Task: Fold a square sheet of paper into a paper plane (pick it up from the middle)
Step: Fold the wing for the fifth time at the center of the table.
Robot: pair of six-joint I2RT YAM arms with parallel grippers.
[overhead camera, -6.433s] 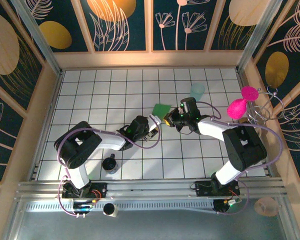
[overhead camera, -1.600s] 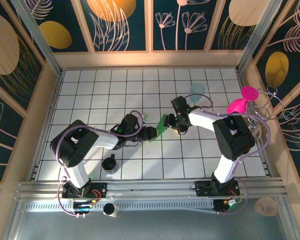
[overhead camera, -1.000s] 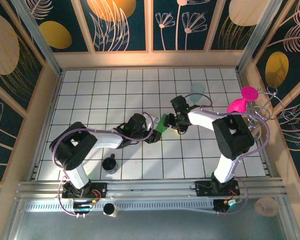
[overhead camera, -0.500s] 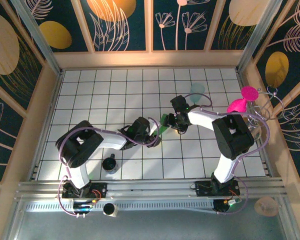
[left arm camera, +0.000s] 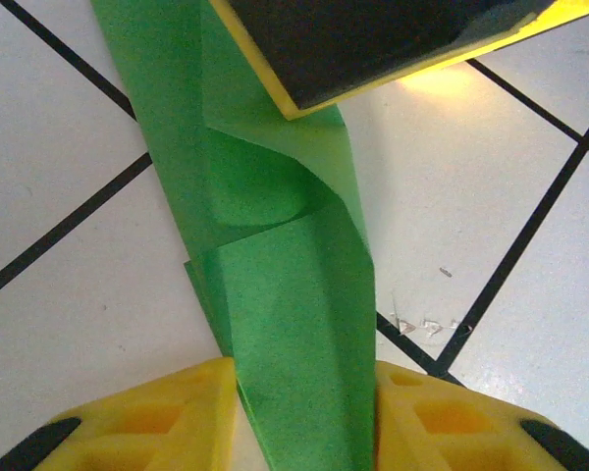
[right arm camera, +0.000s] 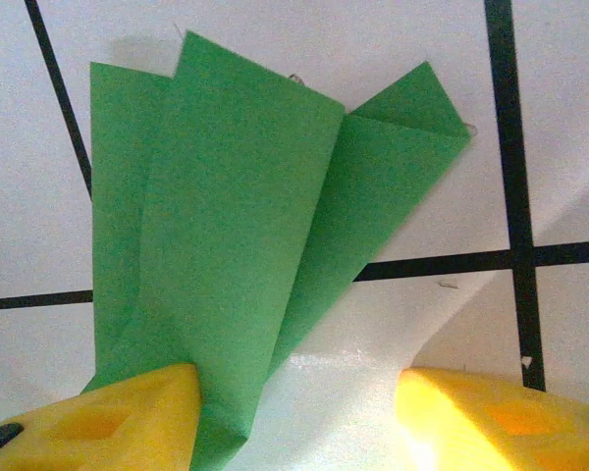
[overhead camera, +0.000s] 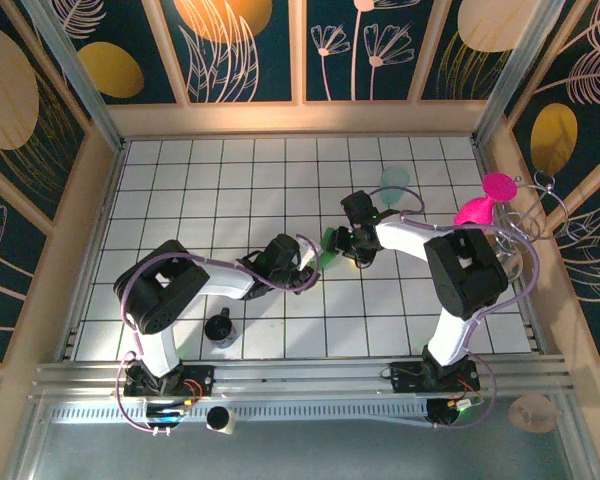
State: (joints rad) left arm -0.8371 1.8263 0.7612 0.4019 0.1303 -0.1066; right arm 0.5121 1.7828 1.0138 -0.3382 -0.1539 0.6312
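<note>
Midway across the table (overhead camera: pixel 230 190), between the two arms: the square sheet of paper (overhead camera: pixel 326 244), already creased into a long narrow strip with layered flaps, so past the flat stage yet short of a finished dart, by the look of it; spans from one tool to the other, probably to pin each end during creasing; buckles into a soft bulge partway along in the left wrist view, likely from being pushed endwise; fans into two pointed flaps across the tile lines in the right wrist view; runs in between the fingers of the left gripper (left arm camera: pixel 302 368), narrowed right onto its edges, seemingly clamped to keep that end from sliding; meets the right gripper (right arm camera: pixel 296 378) at the other end, spread wide, one finger (right arm camera: pixel 88 417) over the paper's lower edge and the other well apart above bare tile, apparently for pressing down rather than pinching; leaves the pale teal cup (overhead camera: pixel 394 182) beyond the right arm, well apart, out of the work
</note>
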